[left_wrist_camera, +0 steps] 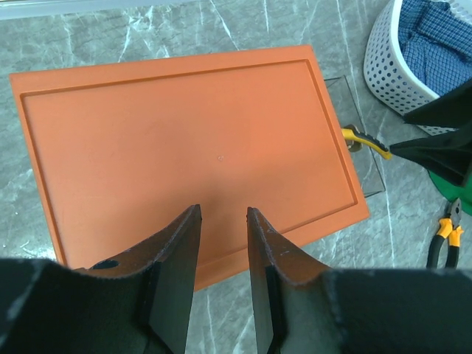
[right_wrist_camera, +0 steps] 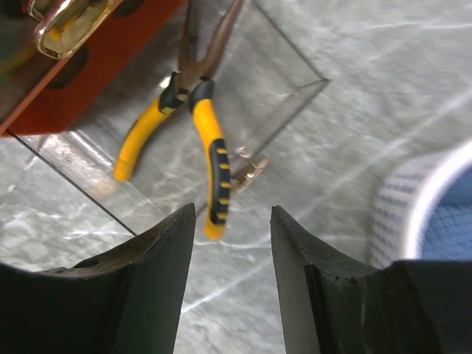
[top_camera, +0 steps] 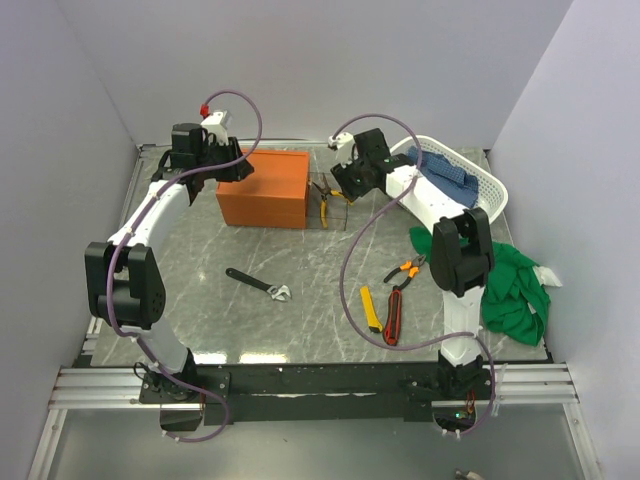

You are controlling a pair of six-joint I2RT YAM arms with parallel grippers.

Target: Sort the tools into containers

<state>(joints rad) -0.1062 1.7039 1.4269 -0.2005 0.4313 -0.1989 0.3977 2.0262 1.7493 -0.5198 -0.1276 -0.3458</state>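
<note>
Grey marbled table [top_camera: 300, 250], white walls on three sides. The orange box [left_wrist_camera: 192, 147] sits far centre-left with its flat top closed, so the inside is hidden. Just right of it stands a clear container [right_wrist_camera: 284, 92]; its walls are barely visible from above. The yellow-handled pliers [right_wrist_camera: 212, 151] appear to lie in it, nose tips cut off at the top of the right wrist view. The left gripper [left_wrist_camera: 223, 214] hangs over the box's near edge, jaws apart with nothing between them. The right gripper [right_wrist_camera: 232, 214] is over the clear container, jaws spread and empty, the plier handle ends just beyond its fingertips. On the open table nearer: black wrench [top_camera: 258, 284] centre-left; orange-handled pliers [top_camera: 404, 270], yellow knife [top_camera: 371, 308] and red-black knife [top_camera: 394, 316] right of centre. The white basket [top_camera: 490, 195] is partly hidden by the right arm.
</note>
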